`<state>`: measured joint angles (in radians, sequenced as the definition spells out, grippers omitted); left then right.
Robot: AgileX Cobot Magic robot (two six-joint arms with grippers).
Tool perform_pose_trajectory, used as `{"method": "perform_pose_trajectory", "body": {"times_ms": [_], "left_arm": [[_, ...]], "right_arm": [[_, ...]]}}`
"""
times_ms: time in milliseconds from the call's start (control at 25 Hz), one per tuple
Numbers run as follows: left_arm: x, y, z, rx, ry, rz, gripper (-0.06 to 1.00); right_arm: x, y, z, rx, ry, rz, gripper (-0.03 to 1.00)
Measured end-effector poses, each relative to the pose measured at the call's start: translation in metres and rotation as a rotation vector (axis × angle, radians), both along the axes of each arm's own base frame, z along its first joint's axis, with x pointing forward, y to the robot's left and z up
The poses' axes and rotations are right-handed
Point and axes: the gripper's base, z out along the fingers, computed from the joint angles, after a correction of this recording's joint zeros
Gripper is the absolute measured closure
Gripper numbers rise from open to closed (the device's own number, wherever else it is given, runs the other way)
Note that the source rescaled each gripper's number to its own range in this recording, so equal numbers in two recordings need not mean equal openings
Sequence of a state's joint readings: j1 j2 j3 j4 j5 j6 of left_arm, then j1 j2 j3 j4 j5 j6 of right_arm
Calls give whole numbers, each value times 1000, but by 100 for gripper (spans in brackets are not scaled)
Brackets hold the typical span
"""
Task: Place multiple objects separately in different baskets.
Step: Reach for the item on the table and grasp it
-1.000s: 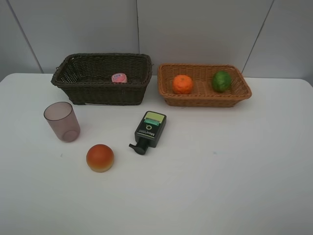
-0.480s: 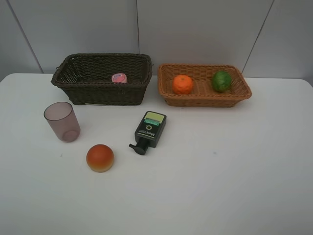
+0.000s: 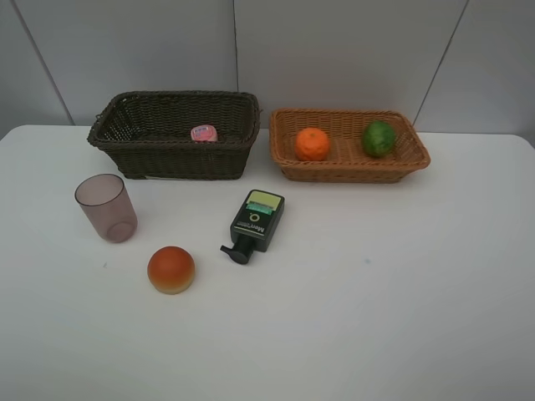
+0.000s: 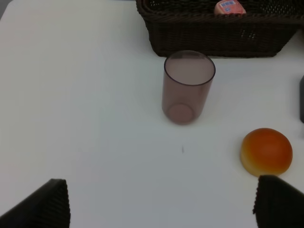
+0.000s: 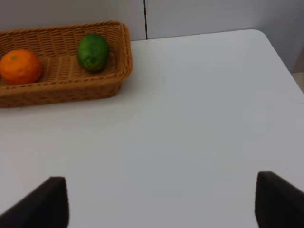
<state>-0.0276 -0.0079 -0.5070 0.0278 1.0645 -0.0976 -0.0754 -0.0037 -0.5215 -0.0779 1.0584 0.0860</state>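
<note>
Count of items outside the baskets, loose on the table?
3: purple cup far left, round bun nearer the camera beside it, pump bottle lying on its side near the middle. None seems hidden.

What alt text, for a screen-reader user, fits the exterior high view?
A white table holds two wicker baskets at the back: a dark brown basket with a pink soap bar and a tan basket with an orange and a green fruit. In front are a purple cup, a round bun and a dark pump bottle lying flat.
</note>
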Motion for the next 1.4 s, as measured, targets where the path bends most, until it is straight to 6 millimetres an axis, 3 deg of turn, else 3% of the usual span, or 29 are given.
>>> {"method": "perform_pose_trajectory", "body": {"times_ms": [1400], "left_arm": [[6, 0, 1, 2, 36, -1, -6]], "right_arm": [[0, 0, 0, 2, 0, 1, 30]]}}
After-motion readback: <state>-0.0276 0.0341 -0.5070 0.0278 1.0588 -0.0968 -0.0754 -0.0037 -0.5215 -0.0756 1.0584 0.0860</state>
